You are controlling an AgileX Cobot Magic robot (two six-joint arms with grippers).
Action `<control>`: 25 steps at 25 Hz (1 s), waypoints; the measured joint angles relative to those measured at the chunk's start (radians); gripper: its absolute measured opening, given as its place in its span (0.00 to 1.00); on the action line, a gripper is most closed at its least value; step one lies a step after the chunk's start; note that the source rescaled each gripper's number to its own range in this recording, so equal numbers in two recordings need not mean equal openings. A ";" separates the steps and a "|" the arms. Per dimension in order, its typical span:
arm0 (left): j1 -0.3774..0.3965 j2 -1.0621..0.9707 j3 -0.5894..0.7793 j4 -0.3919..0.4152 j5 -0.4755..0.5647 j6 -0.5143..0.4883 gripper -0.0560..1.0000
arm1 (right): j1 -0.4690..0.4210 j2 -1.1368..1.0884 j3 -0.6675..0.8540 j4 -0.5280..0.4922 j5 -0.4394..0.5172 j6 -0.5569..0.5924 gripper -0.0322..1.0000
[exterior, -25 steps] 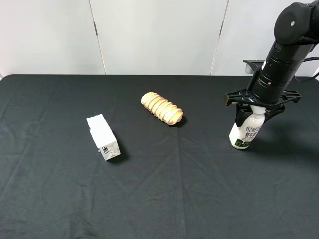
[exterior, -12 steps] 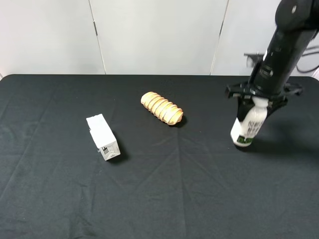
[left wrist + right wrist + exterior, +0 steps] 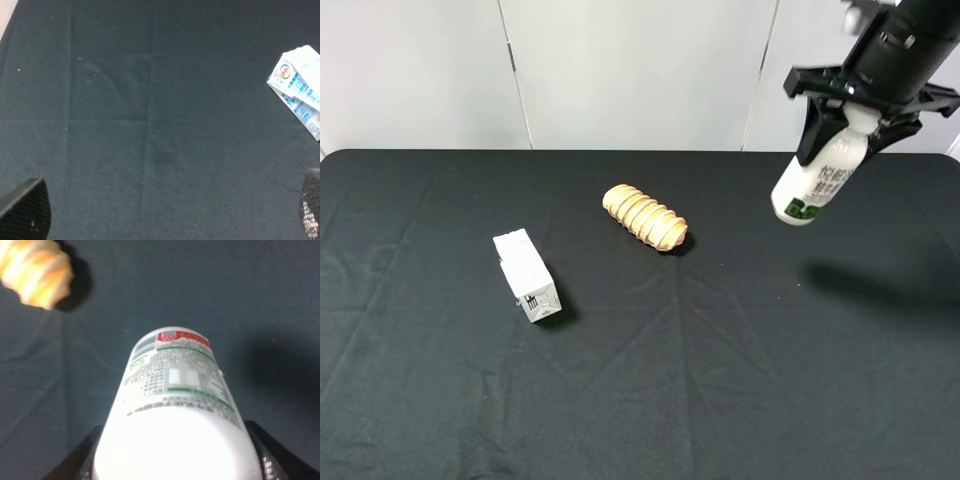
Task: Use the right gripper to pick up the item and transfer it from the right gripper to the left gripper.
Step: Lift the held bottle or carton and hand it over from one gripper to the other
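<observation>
Since a second ago the bottle (image 3: pixel 817 177) has come up off the tabletop (image 3: pixel 700 390). It now hangs well clear of the surface at the far right, tilted with its base toward the middle, its shadow on the cloth below. On the left side of my overhead view I see no arm at all. The left end effector (image 3: pixel 167 220) shows only in its own wrist camera, fingers spread wide with nothing between them, looking down on dark cloth with the carton (image 3: pixel 297 105) off to one side. The right end effector (image 3: pixel 857 112) is clamped on the bottle near its cap. The bread roll (image 3: pixel 645 217) lies well apart from both, untouched. By my reckoning the pick-up is done; bringing the arms together, the handover and the release are all left.
</observation>
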 joint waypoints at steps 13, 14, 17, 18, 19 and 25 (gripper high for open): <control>0.000 0.000 0.000 0.000 0.000 0.000 1.00 | 0.000 -0.085 0.000 0.315 0.015 -0.196 0.05; 0.000 0.000 0.000 0.000 0.000 0.000 1.00 | 0.000 -0.085 0.000 0.340 0.016 -0.210 0.05; 0.000 0.000 0.000 0.000 0.000 0.000 1.00 | 0.024 -0.085 0.000 0.372 0.016 -0.247 0.05; 0.000 0.000 0.000 0.000 0.000 0.000 1.00 | 0.040 -0.085 0.000 0.373 0.016 -0.256 0.05; 0.000 0.000 0.000 0.000 0.000 0.000 1.00 | 0.062 -0.085 0.000 0.375 0.016 -0.264 0.05; 0.000 0.000 0.000 0.000 0.000 0.000 1.00 | 0.209 -0.085 0.000 0.390 0.018 -0.284 0.05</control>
